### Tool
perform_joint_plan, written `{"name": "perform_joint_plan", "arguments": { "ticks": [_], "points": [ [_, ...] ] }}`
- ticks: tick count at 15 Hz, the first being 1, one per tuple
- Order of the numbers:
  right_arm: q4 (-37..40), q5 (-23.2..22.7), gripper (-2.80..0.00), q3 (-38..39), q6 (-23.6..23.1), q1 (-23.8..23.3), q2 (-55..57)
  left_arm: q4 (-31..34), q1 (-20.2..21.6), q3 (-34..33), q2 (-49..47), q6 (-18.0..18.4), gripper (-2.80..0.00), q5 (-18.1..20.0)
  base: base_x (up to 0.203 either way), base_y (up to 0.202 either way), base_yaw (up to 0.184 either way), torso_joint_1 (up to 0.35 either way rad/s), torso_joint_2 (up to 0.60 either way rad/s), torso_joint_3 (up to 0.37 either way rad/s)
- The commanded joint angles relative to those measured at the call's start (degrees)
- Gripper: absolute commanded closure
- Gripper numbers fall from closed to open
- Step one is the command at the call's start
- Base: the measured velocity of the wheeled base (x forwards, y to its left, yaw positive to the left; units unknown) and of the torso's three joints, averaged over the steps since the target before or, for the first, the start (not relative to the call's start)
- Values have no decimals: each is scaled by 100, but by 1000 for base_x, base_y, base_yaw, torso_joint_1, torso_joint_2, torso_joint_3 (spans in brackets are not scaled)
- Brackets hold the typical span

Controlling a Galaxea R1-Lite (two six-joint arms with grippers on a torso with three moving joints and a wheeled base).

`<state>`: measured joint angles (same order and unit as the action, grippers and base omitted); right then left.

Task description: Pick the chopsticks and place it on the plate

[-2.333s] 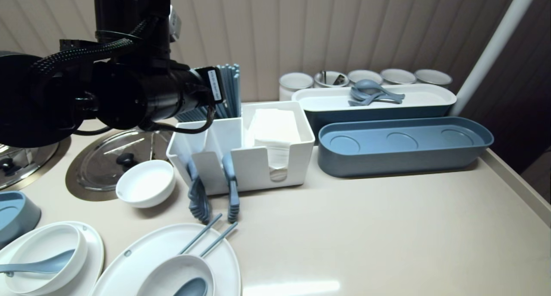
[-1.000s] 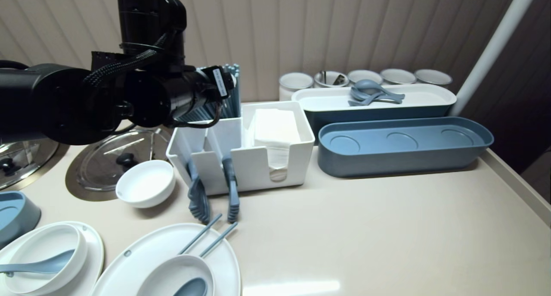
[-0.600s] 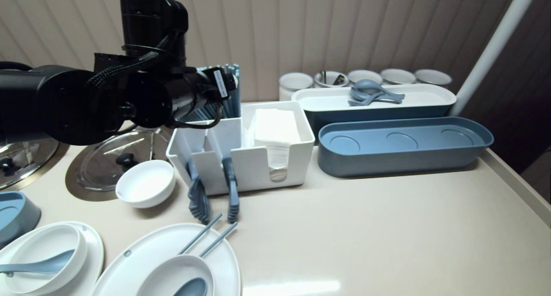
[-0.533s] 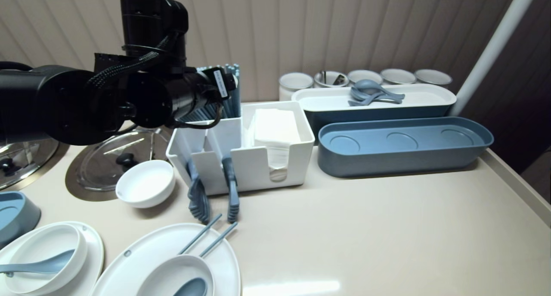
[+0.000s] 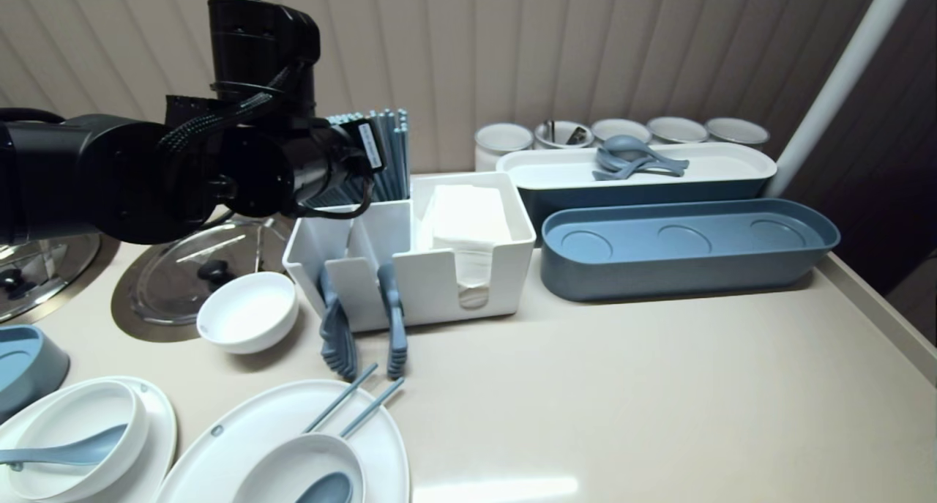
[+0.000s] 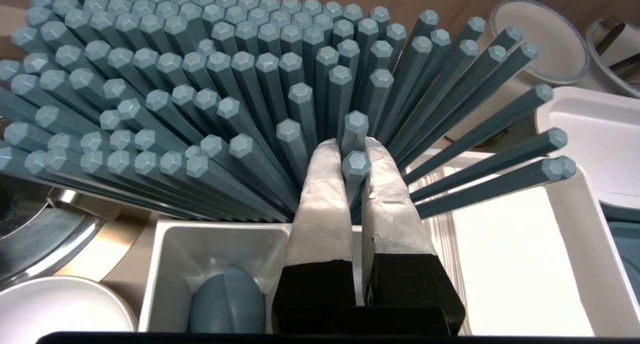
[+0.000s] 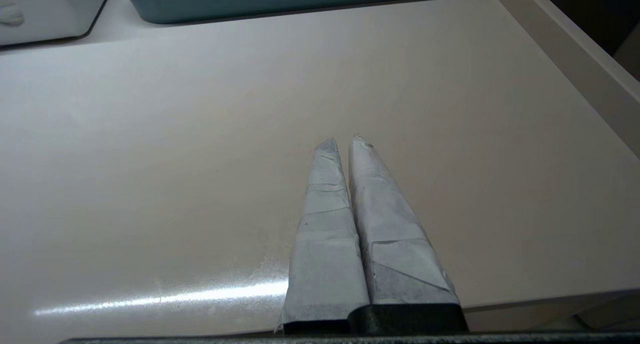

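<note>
Grip looks made at the chopstick bundle (image 5: 389, 151): the left gripper (image 6: 356, 148) has its taped fingers (image 6: 325, 194) pinched onto one blue chopstick (image 6: 356, 166). That stick is not yet drawn out and stands among the others in the white caddy (image 5: 432, 283), toward the table's (image 5: 659, 386) back edge, left of centre. The arm (image 5: 146, 181) stretches in from the table's left side with the gripper angled onto the stick heads, while the right gripper (image 7: 342, 142) hangs pressed together above bare table near the right edge.
</note>
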<state>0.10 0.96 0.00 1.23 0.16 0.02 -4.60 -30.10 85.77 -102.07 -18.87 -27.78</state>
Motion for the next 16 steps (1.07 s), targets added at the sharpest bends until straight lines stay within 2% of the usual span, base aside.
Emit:
{"name": "perform_joint_plan", "arguments": {
  "ticks": [1, 6, 12, 16],
  "points": [
    [-1, 0, 0, 0, 0, 2, -2, -6, 4, 1, -6, -11, 0, -17, 0, 0, 0, 0, 0, 0],
    [-1, 0, 0, 0, 0, 2, 6, -6, -5, 11, 92, -11, 0, -1, 0, 0, 0, 0, 0, 0],
    [-1, 0, 0, 0, 0, 2, -2, 71, -14, 46, 1062, 36, 0, 91, 0, 0, 0, 0, 0, 0],
    [-1, 0, 0, 0, 0, 2, -2, 447, -14, 50, 1454, 335, 0, 98, 0, 0, 0, 0, 0, 0]
  ]
}}
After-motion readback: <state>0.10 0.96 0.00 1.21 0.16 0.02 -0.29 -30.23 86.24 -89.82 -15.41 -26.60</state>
